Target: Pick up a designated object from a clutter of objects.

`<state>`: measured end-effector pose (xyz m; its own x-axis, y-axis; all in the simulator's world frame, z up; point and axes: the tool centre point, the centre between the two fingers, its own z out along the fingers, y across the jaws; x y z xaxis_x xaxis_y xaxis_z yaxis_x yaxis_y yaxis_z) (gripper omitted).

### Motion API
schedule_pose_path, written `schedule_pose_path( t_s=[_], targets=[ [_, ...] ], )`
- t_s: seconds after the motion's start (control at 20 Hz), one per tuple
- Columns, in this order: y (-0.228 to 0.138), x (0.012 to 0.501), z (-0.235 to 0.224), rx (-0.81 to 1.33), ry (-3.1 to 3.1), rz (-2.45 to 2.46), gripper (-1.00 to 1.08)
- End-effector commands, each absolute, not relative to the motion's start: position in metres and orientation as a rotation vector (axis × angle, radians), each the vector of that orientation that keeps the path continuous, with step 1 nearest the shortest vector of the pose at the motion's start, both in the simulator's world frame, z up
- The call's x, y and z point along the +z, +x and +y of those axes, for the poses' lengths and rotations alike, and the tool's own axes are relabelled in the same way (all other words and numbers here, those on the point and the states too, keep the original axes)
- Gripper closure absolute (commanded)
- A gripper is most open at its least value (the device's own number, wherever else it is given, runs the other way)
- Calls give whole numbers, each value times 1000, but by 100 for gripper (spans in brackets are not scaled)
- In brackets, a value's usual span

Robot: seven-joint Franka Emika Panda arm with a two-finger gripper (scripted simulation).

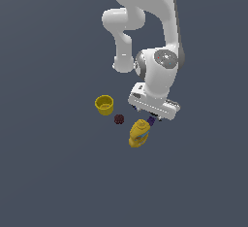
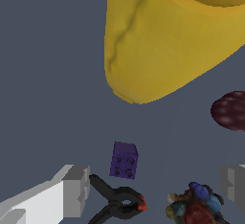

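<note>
The tool [image 2: 155, 187] is spread wide over the purple studded brick [image 2: 124, 160] near the worktop's [image 1: 48, 172] middle; it should be centred before descent, with the black clamp [image 2: 117, 201] avoided.

Exterior view looks down from afar — wrist view close, sharing the purple block [image 2: 124, 160].

Ground [image 1: 48, 182]: flat, matte, uniform dark slate-blue.
Extent: reaches every edge in both views.
Widest stretch: exterior view, 6 to 9 o'clock.
</note>
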<state>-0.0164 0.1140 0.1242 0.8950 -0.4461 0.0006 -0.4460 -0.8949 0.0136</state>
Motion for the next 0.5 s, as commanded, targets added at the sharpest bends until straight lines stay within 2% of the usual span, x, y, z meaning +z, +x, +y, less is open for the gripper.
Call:
schedule_pose_path(
  t_s=[0.0, 0.45],
  targets=[
    [-21, 110, 122, -1, 3032, -783, -92],
    [-35, 79, 140, 0, 2998, -931, -92]
  ],
)
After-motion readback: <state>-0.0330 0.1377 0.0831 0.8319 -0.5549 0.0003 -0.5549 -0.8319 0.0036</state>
